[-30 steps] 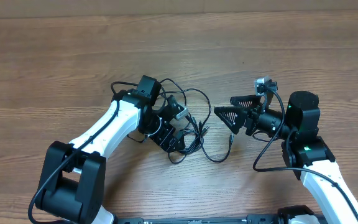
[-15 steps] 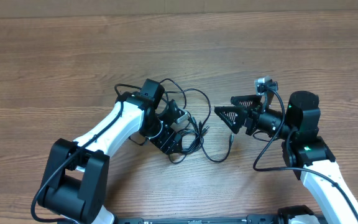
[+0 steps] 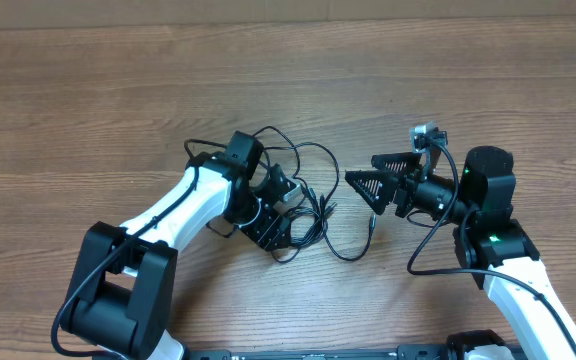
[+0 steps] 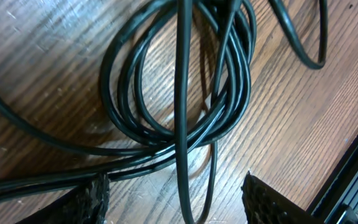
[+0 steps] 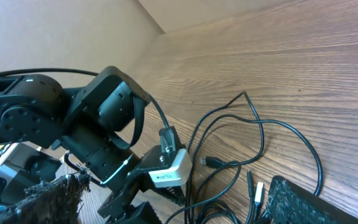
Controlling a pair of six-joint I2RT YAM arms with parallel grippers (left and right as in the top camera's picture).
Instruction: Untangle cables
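Cables (image 4: pixel 182 74) lie bundled inside the open left pincer (image 4: pixel 179 196); right pincer (image 3: pixel 360 168) open, near them.

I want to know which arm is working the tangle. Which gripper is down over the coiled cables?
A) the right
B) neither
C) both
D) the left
D: the left gripper straddles a strand of the cables, while the right gripper hangs open off to one side.

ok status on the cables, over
Left hand open astride the cables, nothing gripped. Right hand open, empty. Cables tangled, nothing in the way.
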